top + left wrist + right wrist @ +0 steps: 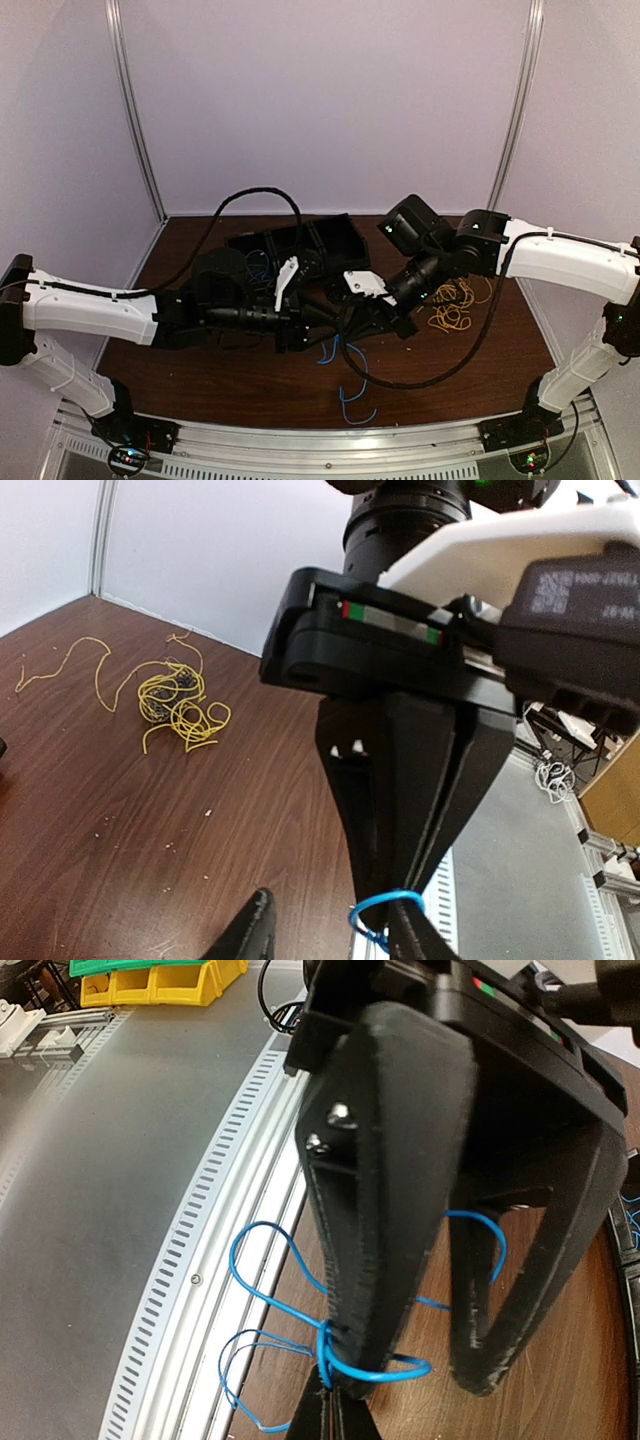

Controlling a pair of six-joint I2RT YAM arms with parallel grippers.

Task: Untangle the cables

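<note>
We see both arms held well up and near-horizontal over the bench, left arm in from 9 o'clock, right arm from 3 o'clock. Their wrists meet nose to nose at bench centre.

Right tool: its black fingers taper together to one tip and are pinched onto the blue cable. Its own wrist view shows the same, finger ends together at the cable's knotted crossing.

Left tool: fingers stand apart and nothing is clamped between them. The blue cable wraps around one finger near its tip.

From the top view, the blue cable sits right at the meeting point of the two tools. Its slack loops trail toward 6 o'clock, over the bench near the front rail. It is thin, glossy wire in open curls, with several strands crossing at the pinch point.

The yellow cables are a loose curly bundle with stray strands lying flat on the bench. They are at 3 o'clock of the tools, well apart from both and untouched.

The bench is dark brown wood grain, scuffed. The tool fingers are matte black plastic, wedge-shaped. Black bins sit at 12 o'clock behind the tools.
</note>
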